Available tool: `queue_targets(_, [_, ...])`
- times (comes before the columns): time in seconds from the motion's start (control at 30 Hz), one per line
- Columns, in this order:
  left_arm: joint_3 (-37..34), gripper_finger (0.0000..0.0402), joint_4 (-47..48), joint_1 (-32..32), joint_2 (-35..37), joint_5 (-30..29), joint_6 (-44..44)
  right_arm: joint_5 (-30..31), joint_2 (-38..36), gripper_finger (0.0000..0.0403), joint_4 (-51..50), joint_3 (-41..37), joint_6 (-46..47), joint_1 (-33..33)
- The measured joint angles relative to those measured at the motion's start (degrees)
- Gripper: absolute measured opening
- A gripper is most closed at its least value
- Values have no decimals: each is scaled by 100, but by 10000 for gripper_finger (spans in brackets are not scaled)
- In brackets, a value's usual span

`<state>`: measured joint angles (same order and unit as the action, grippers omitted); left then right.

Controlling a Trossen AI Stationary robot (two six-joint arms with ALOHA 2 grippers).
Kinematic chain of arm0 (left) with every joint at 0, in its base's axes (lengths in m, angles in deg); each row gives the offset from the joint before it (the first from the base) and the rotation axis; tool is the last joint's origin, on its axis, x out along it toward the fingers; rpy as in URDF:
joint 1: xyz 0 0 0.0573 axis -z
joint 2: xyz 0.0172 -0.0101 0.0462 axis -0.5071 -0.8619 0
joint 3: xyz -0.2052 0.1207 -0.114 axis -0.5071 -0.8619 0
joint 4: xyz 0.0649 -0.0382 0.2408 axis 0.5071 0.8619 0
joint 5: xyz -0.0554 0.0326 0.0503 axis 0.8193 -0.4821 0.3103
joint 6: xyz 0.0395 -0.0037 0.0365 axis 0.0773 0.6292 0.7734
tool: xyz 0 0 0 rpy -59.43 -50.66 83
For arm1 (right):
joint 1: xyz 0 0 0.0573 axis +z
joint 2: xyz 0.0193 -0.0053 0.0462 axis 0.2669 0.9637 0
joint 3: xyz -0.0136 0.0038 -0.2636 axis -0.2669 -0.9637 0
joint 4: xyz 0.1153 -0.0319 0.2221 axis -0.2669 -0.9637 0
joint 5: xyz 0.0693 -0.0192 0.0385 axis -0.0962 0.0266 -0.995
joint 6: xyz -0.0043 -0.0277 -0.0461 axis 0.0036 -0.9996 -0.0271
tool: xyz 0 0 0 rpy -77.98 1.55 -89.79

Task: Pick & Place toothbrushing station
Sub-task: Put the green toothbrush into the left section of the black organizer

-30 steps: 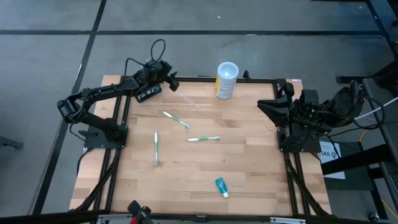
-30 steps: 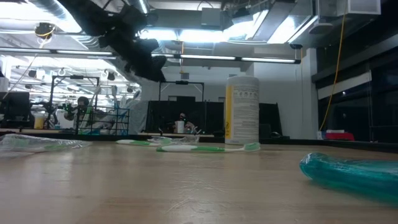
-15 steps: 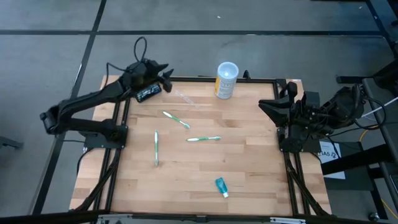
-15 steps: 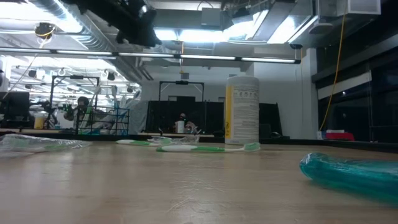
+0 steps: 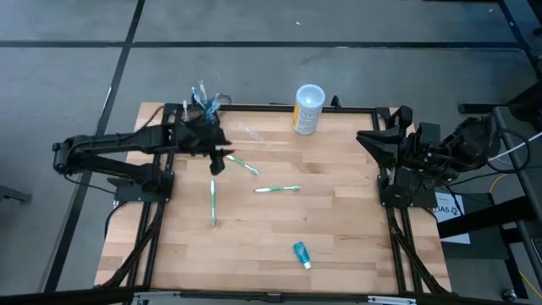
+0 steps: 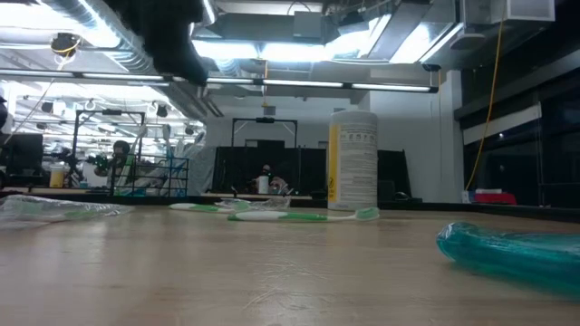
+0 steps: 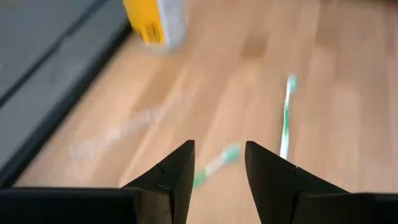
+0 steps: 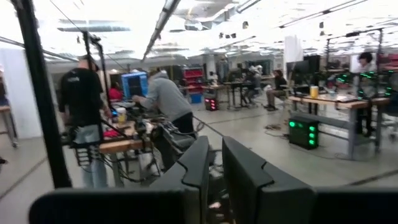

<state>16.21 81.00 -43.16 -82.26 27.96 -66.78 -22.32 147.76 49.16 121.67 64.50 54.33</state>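
1. High view: L arm reaches across the back-left part of the bench (image 5: 339, 220). Its left tool (image 5: 218, 163) hangs over the wood near a green toothbrush (image 5: 240, 163).
2. Toothbrushing station (image 5: 203, 108) sits at the back-left corner w/ blue-and-white brushes standing up out of it, right behind the L arm's wrist. The black block is hard to separate from the dark arm. Can't tell if they touch.
3. Same view: white-and-yellow cup (image 5: 308, 108) is upright at the back edge. A 2nd green brush (image 5: 277, 189) lies mid-bench and a 3rd (image 5: 212, 201) lies left of centre. A clear brush (image 5: 252, 134) lies between station and cup, and a teal tube (image 5: 301, 254) sits near the front.
4. R arm waits at the right edge of the bench, with the right tool (image 5: 368, 138) just over the frame.
5. Low view: cup (image 6: 353, 158) stands tall at the back w/ a green brush (image 6: 304, 215) lying in front of it. The teal tube (image 6: 512, 249) is close on the right. L arm is a dark shape up top (image 6: 172, 36), well off the wood.
6. L wrist view: left tool (image 7: 219, 146) is moderately wide w/ nothing between the fingers. A green brush (image 7: 214, 165) lies below the gap, another brush (image 7: 286, 118) farther out, and the cup (image 7: 155, 22) beyond.
7. R wrist view: right tool (image 8: 214, 144) has its fingers nearly together and holds nothing, pointing out at the room. A person (image 8: 165, 102) bends over a workstation there.
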Motion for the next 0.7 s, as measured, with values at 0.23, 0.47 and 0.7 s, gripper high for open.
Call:
queue_targets(0.23, [-8, 135, 766, 658, -720, 466, 516, 108, 0, 49, -89, 0, -2, 0])
queue_targets(0.47, [-7, 132, -46, 992, -1491, 806, 640, 123, 2, 49, -279, 2, 405, 0])
queue_targets(0.7, [-7, 128, -369, 1156, -1799, 866, 817, -106, 2, 49, -2017, 0, 2841, 0])
